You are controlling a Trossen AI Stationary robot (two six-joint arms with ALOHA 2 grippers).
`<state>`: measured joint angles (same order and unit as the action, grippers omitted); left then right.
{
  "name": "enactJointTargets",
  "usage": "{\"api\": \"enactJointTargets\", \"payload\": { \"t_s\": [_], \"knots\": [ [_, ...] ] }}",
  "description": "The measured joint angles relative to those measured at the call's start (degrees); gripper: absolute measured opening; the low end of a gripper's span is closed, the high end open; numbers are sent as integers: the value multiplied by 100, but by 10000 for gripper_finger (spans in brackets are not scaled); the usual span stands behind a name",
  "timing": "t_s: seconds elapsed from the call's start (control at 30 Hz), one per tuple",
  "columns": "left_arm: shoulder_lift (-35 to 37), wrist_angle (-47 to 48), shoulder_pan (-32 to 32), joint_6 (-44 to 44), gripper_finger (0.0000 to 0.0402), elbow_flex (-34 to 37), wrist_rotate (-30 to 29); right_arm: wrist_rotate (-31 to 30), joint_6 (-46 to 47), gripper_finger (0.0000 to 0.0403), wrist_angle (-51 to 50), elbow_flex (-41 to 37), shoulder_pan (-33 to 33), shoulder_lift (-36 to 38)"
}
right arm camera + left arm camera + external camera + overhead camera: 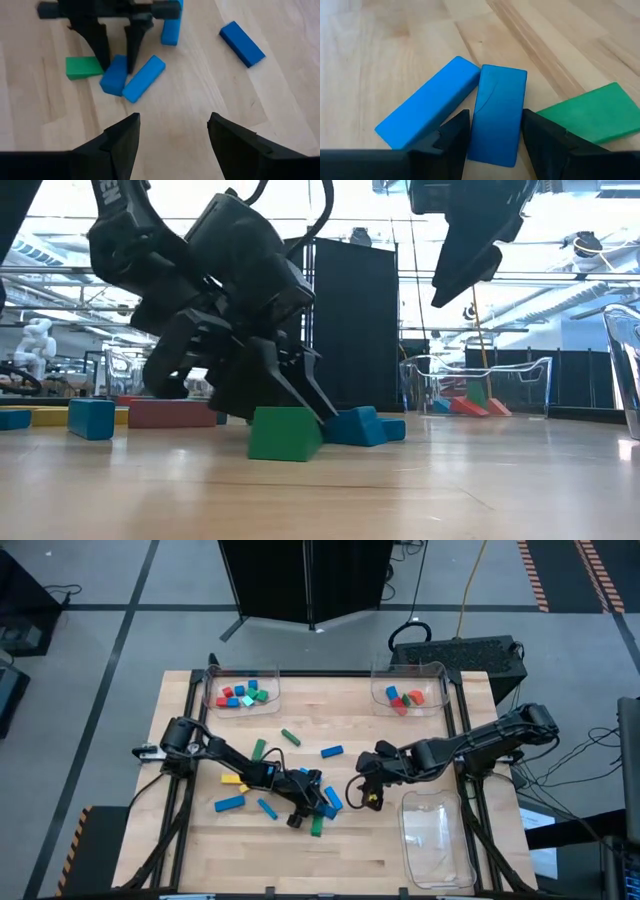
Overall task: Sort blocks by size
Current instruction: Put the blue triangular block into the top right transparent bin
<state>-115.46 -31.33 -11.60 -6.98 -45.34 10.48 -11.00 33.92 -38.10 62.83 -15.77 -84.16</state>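
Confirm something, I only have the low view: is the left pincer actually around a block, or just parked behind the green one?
Observer: Around one. The left pincer straddles a blue block, with a finger against each long side. The block lies flat on the table.
Operator: Green one inside the grip too?
Observer: No. The green block lies outside one finger. A second blue block touches the gripped one outside the other finger.
Operator: Right arm?
Observer: The right pincer hovers open over bare wood, facing that cluster, with nothing between its fingers.
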Motion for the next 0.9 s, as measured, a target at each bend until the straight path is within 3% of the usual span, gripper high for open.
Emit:
{"api": "enactJointTargets", "payload": {
  "t_s": [0.27, 0.53, 0.7, 0.9],
  "knots": [
    [-83, -168, 44, 52, 177, 7, 28, -173, -1, 226, 66, 2, -126, 0],
    [146, -186, 70, 34, 120, 29, -19, -554, 209, 226, 203, -135, -338, -27],
    [554, 32, 72, 26, 120, 52, -148, -827, 203, 226, 1219, -885, -477, -102],
    [1001, 140, 68, 50, 122, 46, -629, -813, -299, 226, 3210, -1666, -705, -111]
  ]
}}
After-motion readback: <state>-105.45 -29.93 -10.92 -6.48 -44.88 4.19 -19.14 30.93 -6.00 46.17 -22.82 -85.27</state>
